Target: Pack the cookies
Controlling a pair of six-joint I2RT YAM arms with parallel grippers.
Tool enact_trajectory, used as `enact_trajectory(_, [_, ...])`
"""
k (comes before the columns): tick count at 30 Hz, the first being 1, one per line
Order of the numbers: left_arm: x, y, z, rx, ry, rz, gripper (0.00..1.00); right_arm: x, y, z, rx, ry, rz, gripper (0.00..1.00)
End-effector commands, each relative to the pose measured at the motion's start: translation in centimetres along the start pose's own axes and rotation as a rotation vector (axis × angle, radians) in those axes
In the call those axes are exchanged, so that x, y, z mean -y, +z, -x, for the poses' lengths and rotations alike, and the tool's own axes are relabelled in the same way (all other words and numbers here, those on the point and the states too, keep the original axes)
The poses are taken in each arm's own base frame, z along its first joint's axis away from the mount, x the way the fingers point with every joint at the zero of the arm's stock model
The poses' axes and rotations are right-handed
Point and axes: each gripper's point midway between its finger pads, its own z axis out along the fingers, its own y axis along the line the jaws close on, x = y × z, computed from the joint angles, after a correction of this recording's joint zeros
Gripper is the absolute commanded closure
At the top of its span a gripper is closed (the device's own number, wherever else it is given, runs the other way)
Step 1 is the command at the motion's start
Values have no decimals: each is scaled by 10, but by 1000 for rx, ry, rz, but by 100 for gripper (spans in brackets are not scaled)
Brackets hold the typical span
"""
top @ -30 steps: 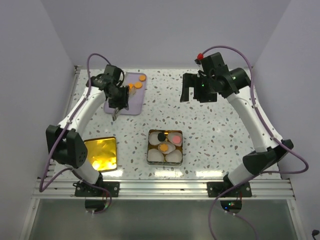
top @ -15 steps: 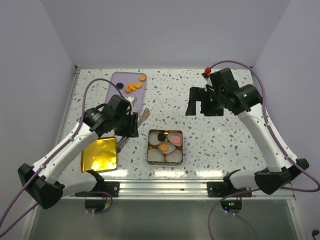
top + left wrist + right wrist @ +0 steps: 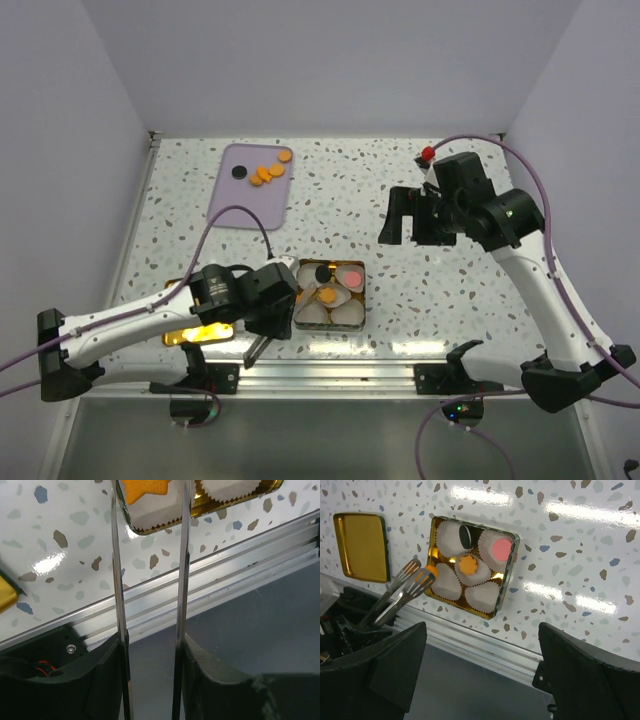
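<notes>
- Left gripper (image 3: 151, 639) low over the near edge of the speckled table (image 3: 420, 300), just beside the tin's (image 3: 513, 555) left wall. Its black fingers are clamped on a pair of metal tongs (image 3: 395, 592).
- Left wrist view: the 2 tong blades run side by side with a gap between them, each lying against the inner face of a finger.
- Right wrist view: the slotted tong tips pinch 1 orange cookie (image 3: 431, 571). It sits at the tin's rim, next to an empty white paper cup (image 3: 445, 583). Cannot tell if it touches cup or rim.
- Left wrist view also shows an orange piece between the blades at the top edge, over a white cup. Cannot tell whether this is the pinched one.
- Inside the tin: 1 black cookie (image 3: 322, 272), 1 pink cookie (image 3: 352, 277) and 1 orange cookie (image 3: 327, 295), each in its own cup. The 2 near cups are bare.
- Purple board (image 3: 240, 205) at the far left: 4 loose orange cookies (image 3: 272, 171) in a rough line, 1 black one (image 3: 238, 172) just beside them.
- Gold lid (image 3: 362, 545) flat on the table left of the tin, apart from it, mostly hidden under the left arm from above.
- Right gripper (image 3: 408, 222) raised, right of and beyond the tin, fingers spread wide, nothing between them.
</notes>
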Motion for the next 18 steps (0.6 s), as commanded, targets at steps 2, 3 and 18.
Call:
enact_trajectory(2, [7, 11, -12, 0, -37, 62, 63, 2, -12, -10, 11, 13, 12, 3])
enact_trajectory(3, [11, 12, -16, -5, -33, 57, 63, 3, -15, -11, 18, 14, 15, 3])
enact_trajectory(18, [14, 26, -27, -30, -12, 84, 53, 9, -19, -25, 14, 30, 6, 3])
